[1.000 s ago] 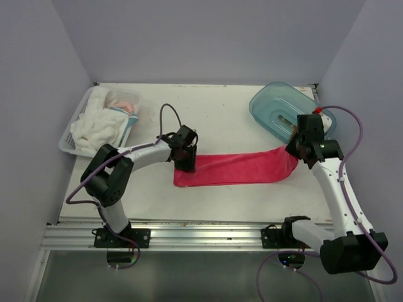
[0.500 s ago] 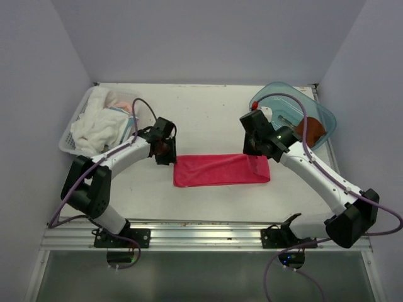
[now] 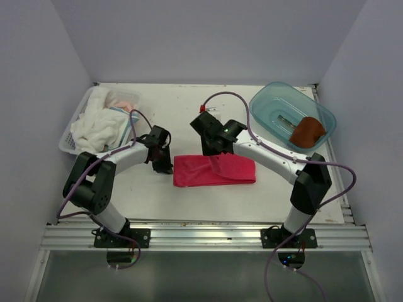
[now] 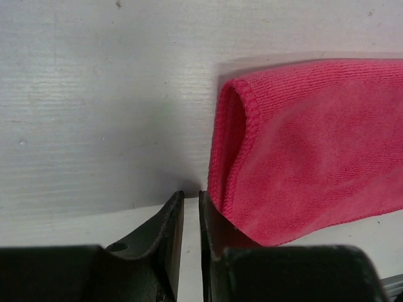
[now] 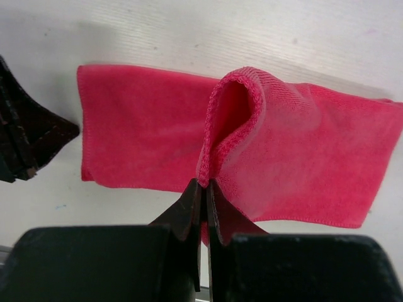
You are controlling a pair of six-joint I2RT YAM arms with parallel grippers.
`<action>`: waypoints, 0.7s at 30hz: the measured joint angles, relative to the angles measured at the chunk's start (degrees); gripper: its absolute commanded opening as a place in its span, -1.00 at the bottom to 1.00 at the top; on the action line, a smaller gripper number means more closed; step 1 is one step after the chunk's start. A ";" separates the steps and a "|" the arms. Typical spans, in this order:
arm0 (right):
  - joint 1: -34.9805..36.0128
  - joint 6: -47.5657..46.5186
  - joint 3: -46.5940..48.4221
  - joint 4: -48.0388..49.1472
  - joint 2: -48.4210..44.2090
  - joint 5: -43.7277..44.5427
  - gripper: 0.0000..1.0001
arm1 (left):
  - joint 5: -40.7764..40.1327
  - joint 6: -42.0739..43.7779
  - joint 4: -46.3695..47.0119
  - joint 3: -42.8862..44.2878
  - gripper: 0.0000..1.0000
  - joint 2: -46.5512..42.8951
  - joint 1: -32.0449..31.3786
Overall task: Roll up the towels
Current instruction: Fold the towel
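Observation:
The pink-red towel (image 3: 198, 171) lies mid-table, its right end lifted and folded back toward the left. My right gripper (image 3: 214, 154) is shut on that folded edge; in the right wrist view the gripper (image 5: 204, 184) pinches the hem of the towel (image 5: 138, 132) above the flat layer. My left gripper (image 3: 165, 165) sits on the table just left of the towel's left end, jaws nearly together and empty; the left wrist view shows the gripper (image 4: 191, 196) beside the towel's edge (image 4: 315, 145). The rust-brown towel (image 3: 307, 130) lies bunched in the blue bin.
A clear blue bin (image 3: 264, 100) stands at the back right. A white basket (image 3: 66, 143) with white cloths stands at the back left. Pale walls close in three sides. A metal rail runs along the near table edge (image 3: 201, 233).
My right gripper has carried the towel's right end far to the left, folding it over itself. My left gripper has come off the towel's left end and now rests beside it.

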 measured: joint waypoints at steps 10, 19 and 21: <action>3.74 0.04 6.73 0.63 11.21 -2.89 -1.00 | 2.23 -0.15 2.84 -0.26 -0.69 0.66 0.00; 4.90 0.35 10.73 0.79 14.34 -4.20 -1.00 | 3.23 -0.42 4.33 -0.70 -0.73 0.74 0.00; 5.18 0.42 11.34 0.81 15.06 -4.48 -1.00 | 3.43 -0.42 4.70 -0.87 -0.74 0.74 0.00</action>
